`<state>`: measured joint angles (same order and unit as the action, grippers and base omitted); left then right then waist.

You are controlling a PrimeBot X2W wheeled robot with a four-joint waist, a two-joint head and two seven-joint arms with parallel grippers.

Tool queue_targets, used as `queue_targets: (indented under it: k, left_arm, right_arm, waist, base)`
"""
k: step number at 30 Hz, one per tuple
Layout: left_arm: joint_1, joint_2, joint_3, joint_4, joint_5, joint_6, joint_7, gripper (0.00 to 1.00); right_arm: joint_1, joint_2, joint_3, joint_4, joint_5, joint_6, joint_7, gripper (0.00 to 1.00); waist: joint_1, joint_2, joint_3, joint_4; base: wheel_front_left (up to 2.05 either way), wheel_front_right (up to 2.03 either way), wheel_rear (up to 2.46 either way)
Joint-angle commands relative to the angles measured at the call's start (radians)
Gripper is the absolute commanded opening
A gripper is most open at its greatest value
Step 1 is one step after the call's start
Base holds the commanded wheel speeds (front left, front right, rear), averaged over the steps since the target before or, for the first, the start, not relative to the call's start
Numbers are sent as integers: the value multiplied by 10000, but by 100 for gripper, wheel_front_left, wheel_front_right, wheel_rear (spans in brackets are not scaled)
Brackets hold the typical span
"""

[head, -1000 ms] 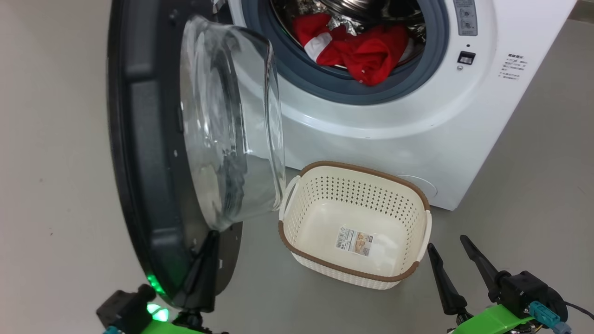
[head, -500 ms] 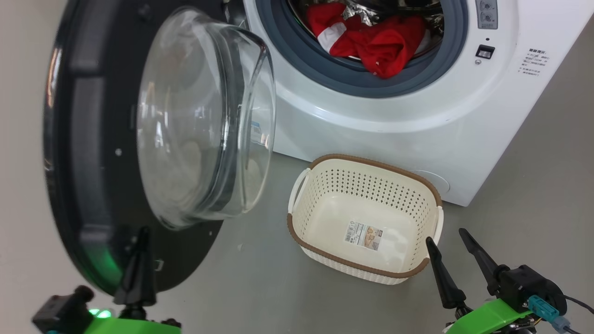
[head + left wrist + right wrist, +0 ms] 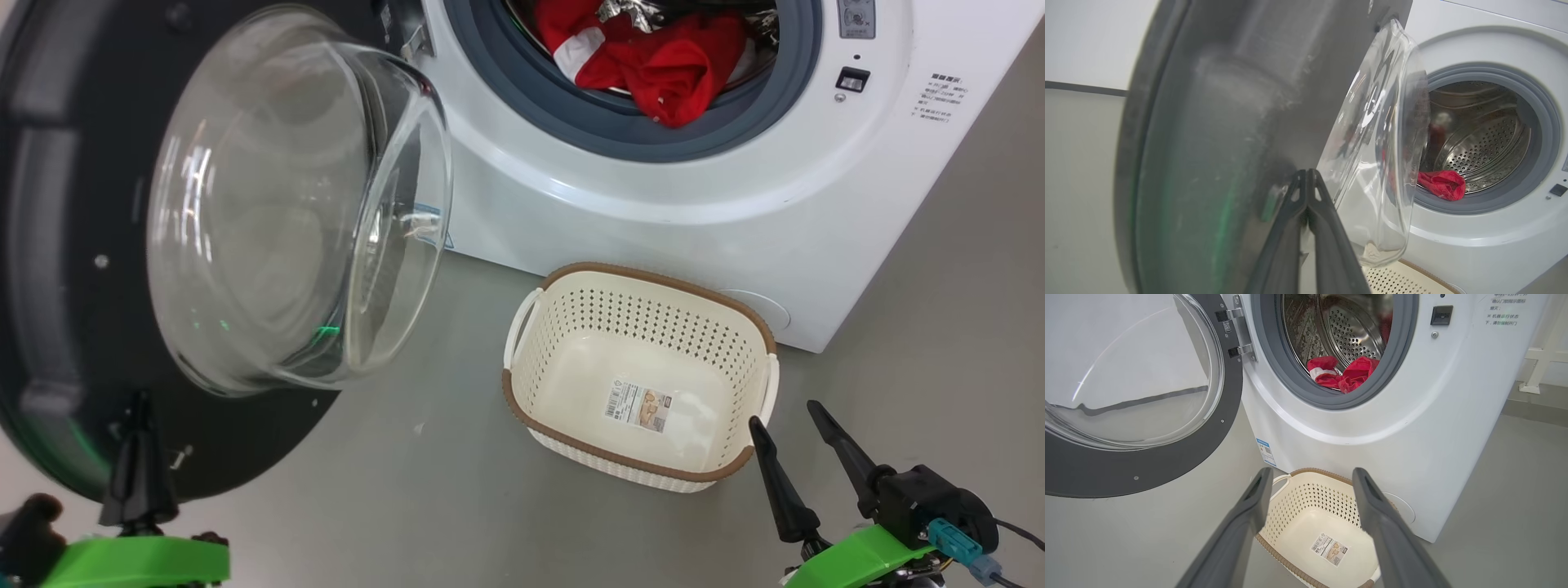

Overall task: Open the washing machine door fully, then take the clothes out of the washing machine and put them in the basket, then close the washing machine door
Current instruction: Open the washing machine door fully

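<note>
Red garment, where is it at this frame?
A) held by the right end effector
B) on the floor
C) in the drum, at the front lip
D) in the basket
C: the clothes lie at the front of the washing machine drum, draped onto the grey gasket. The basket has no fabric in it, and the right end effector is open, holding nothing.

Left gripper (image 3: 140, 408) and right gripper (image 3: 784, 416) each show long, tapering dark fingers (image 3: 1384, 522), matte grey up close, on bright green brackets (image 3: 865, 557). Behind the right one there's a chunky black housing (image 3: 922, 498), a teal connector (image 3: 951, 539) and a thin black cable (image 3: 1020, 532).
</note>
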<state>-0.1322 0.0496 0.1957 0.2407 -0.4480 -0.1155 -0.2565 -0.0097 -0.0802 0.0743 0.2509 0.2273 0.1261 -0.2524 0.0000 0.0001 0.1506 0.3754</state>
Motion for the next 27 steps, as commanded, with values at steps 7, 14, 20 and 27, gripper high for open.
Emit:
queue_targets:
  k: [7,14,20,27]
  left_arm:
    - [-974,712,1414,524,296,-53,-53,0]
    - [-1737,1198,2047,1434,488,-112,-53,0]
    - [-2367,1566,2356,2171,698,-134,-53,0]
    - [-3205,2003,2746,3166,931,-147,-53,0]
  right_arm:
    - [-437,-86,270,-245,-165,46,-93,100]
    - [-525,-134,307,-261,-207,46,-93,100]
    - [-619,-151,305,-308,-285,46,-93,100]
    - [-767,-181,249,-335,-374,46,-93,100]
  waist:
    - [0,-1,170,-40]
    - [0,-1,386,-118]
    - [0,-1,633,-191]
    - [0,-1,952,-240]
  base:
    - [0,0,0]
    - [0,0,0]
    - [0,0,0]
    - [0,0,0]
